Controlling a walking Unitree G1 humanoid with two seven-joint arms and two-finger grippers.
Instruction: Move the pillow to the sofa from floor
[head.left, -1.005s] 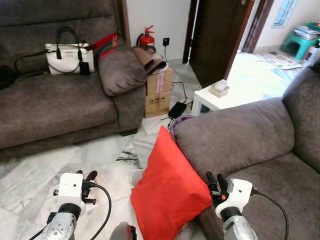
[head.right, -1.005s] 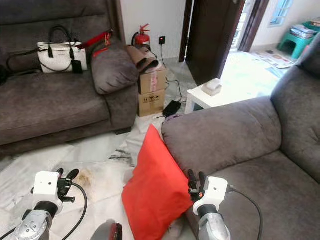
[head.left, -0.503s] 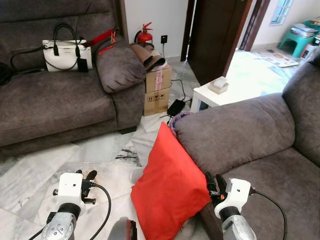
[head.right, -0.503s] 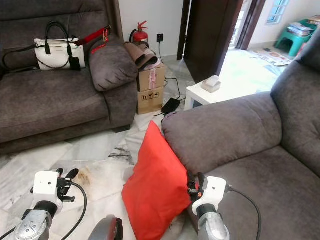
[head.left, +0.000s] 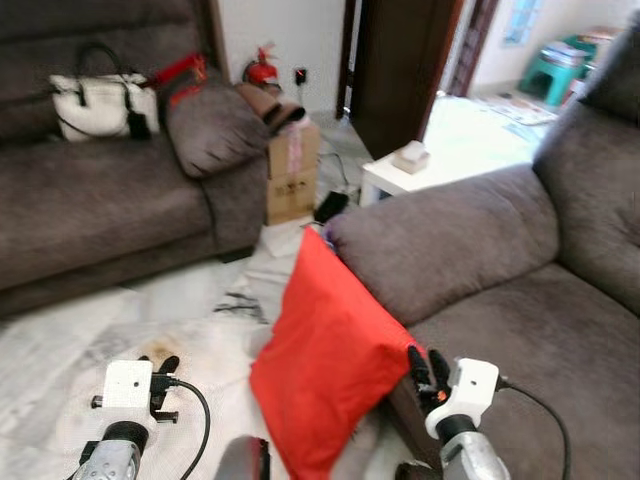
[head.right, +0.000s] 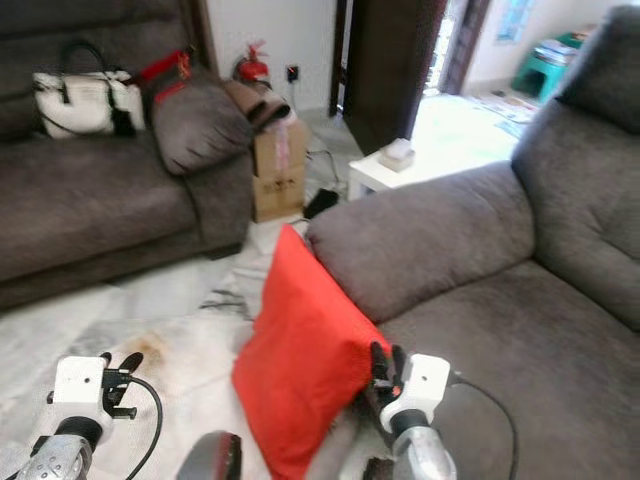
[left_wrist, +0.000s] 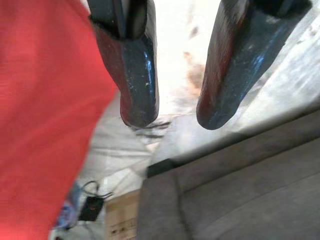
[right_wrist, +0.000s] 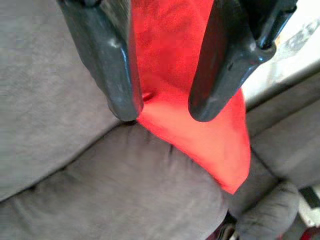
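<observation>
Compared with the pictures taken a second earlier, the whole scene has slid and tilted in both eye views, so the head camera has moved; the red pillow (head.left: 325, 370) keeps its place against the near sofa (head.left: 500, 300), and both arms sit slightly lower in view, which suggests the robot is bending or stepping in toward the grasp. No grasp has been made, so the task is judged to be at the approach stage. The pillow stands on the marble floor (head.left: 100, 330), leaning on the front of the near sofa's arm. Its long axis runs diagonally: the top corner points up and away toward the cardboard box (head.left: 290, 175), and the lower corner points toward the robot. The right gripper (head.left: 425, 368) hovers just beside the pillow's lower right edge; in the right wrist view its fingers (right_wrist: 107, 65) are spread apart, with red fabric showing between them but not pinched. The left gripper (head.left: 160, 368) hangs over the floor, apart from the pillow, its fingers (left_wrist: 132, 65) likewise spread with nothing between them
</observation>
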